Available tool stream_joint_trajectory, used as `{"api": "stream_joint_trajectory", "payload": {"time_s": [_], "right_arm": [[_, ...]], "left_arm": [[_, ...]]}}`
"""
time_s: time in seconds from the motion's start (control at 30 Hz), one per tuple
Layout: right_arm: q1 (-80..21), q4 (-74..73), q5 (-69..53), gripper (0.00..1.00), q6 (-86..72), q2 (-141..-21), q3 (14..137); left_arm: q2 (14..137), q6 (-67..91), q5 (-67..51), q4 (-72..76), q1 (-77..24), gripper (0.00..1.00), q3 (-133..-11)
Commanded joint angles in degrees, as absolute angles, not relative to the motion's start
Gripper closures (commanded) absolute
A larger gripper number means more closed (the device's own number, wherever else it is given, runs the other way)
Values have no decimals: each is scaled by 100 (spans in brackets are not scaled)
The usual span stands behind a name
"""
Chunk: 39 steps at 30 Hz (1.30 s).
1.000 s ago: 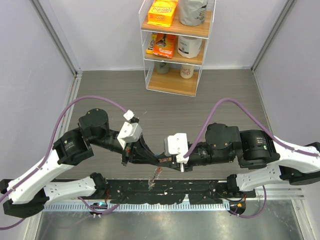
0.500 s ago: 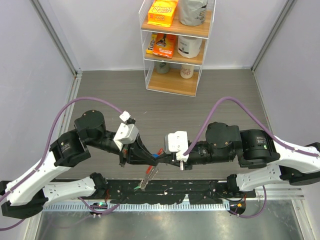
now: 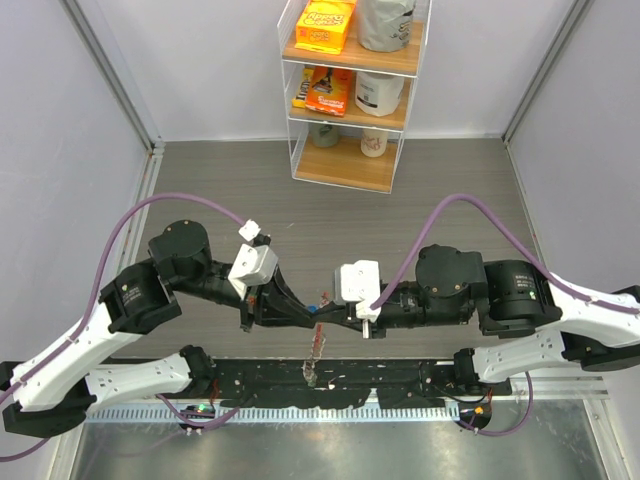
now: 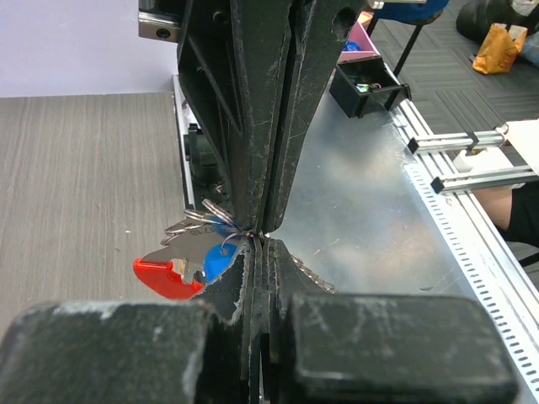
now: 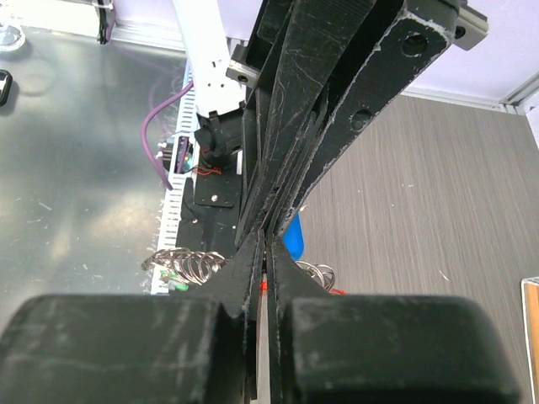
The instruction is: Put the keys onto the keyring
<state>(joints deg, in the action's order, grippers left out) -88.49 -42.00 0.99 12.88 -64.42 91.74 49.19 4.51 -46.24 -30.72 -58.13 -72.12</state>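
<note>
The keyring (image 4: 199,222), silver wire loops with a red curved piece (image 4: 162,276) and a blue-headed key (image 4: 217,263), hangs at frame centre. The left gripper (image 3: 306,318) pinches its loops; the right gripper (image 3: 330,316) is pressed together too.

Bright, even light falls from overhead, with soft shadows. Dull glare lies on the metal strip (image 3: 560,450) along the tabletop's near edge. The wrist views blur the left gripper (image 4: 263,240) and right gripper (image 5: 265,244) near their bases; the keyring (image 4: 160,276) is sharp.

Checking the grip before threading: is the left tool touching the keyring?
Touching. In the left wrist view, silver loops of the keyring run straight into the shut tips of the left tool, with no gap visible.
</note>
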Motion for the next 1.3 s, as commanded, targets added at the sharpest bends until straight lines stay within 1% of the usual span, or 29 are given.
{"api": "stream_joint_trajectory", "payload": {"time_s": [0.0, 0.2, 0.37, 0.43, 0.53, 0.7, 1.1, 1.27], "right_arm": [[-8851, -3955, 246, 95, 1213, -6197, 9009], [-8851, -3788, 343, 94, 1248, -6030, 8904], [-8851, -3744, 448, 95, 1274, -5880, 8807], [-8851, -3666, 457, 95, 1274, -5810, 8728], [-8851, -3612, 501, 94, 1274, -5731, 8684], [-8851, -3481, 632, 94, 1266, -5634, 8666], [-8851, -2760, 800, 95, 1204, -5502, 8421], [-8859, -2041, 809, 94, 1195, -5291, 7999]], "left_arm": [[4799, 536, -4351, -2628, -5818, 95, -7304], [4816, 615, -4254, -2488, -5810, 85, -7269], [4799, 659, -4166, -2382, -5810, 71, -7260], [4790, 685, -4166, -2303, -5818, 67, -7225], [4834, 721, -4175, -2250, -5810, 63, -7216], [4992, 843, -4280, -2145, -5818, 61, -7225], [5027, 1099, -4368, -1740, -5827, 62, -6917], [5027, 1125, -4351, -1652, -5810, 62, -6891]]}}
